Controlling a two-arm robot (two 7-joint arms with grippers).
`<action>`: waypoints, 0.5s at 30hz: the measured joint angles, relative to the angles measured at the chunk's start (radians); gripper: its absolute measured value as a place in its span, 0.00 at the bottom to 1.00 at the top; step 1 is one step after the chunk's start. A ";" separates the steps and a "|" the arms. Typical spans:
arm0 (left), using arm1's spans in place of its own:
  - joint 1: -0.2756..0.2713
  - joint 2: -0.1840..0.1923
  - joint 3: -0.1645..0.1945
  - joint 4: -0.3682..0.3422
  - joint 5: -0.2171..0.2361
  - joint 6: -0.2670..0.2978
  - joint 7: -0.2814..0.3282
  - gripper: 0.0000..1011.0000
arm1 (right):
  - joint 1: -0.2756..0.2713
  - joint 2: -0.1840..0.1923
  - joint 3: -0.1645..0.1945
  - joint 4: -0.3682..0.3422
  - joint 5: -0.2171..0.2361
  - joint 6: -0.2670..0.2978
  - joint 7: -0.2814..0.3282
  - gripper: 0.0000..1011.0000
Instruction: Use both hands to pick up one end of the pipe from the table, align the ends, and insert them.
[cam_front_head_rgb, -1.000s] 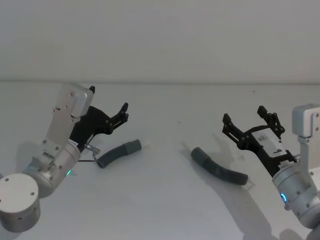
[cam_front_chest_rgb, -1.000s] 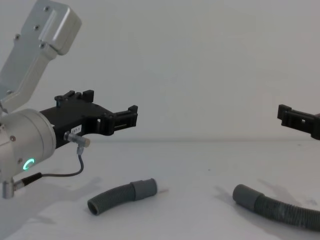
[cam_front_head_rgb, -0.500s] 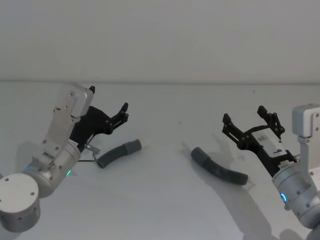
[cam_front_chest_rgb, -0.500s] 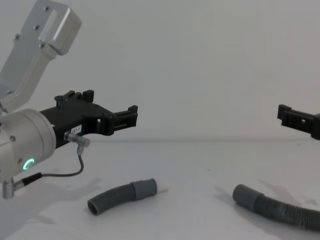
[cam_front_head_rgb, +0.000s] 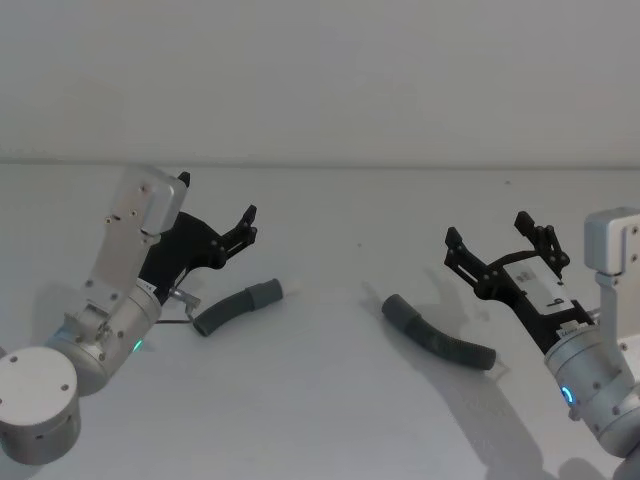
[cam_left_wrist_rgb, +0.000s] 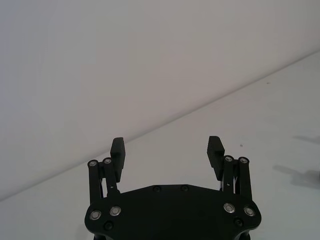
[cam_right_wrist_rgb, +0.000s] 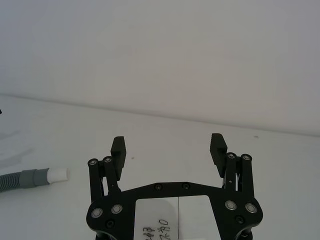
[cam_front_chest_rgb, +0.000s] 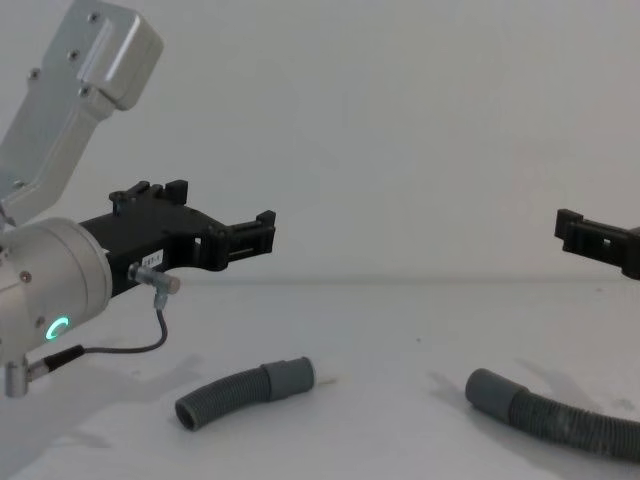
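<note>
Pipe (cam_front_head_rgb: 228, 309) lies on the table (cam_front_head_rgb: 320, 420), ends (cam_front_head_rgb: 266, 291) apart.

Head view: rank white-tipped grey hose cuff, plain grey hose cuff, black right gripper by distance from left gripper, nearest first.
1. White-tipped grey hose cuff, left side, close by the left gripper.
2. Plain grey hose cuff, right of centre.
3. Black right gripper, far right.

A plain pale wall (cam_front_head_rgb: 320, 70) stands at the back, unmarked, and meets the table (cam_front_head_rgb: 330, 420) along a straight horizontal seam. One tiny dark speck (cam_front_head_rgb: 505, 182) lies just before that seam on the right; a second speck (cam_front_head_rgb: 360, 243) lies nearer the middle, well apart from it.
</note>
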 joint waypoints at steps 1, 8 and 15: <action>0.000 0.000 0.000 0.000 0.000 0.000 0.000 0.99 | 0.000 0.000 0.000 0.000 0.000 0.000 0.000 0.99; 0.000 0.000 0.000 0.000 0.000 0.000 0.000 0.99 | 0.000 0.000 0.000 0.000 0.000 0.000 0.000 0.99; 0.000 0.000 0.000 0.000 0.000 0.000 0.000 0.99 | 0.000 0.000 0.000 0.000 0.000 0.000 0.000 0.99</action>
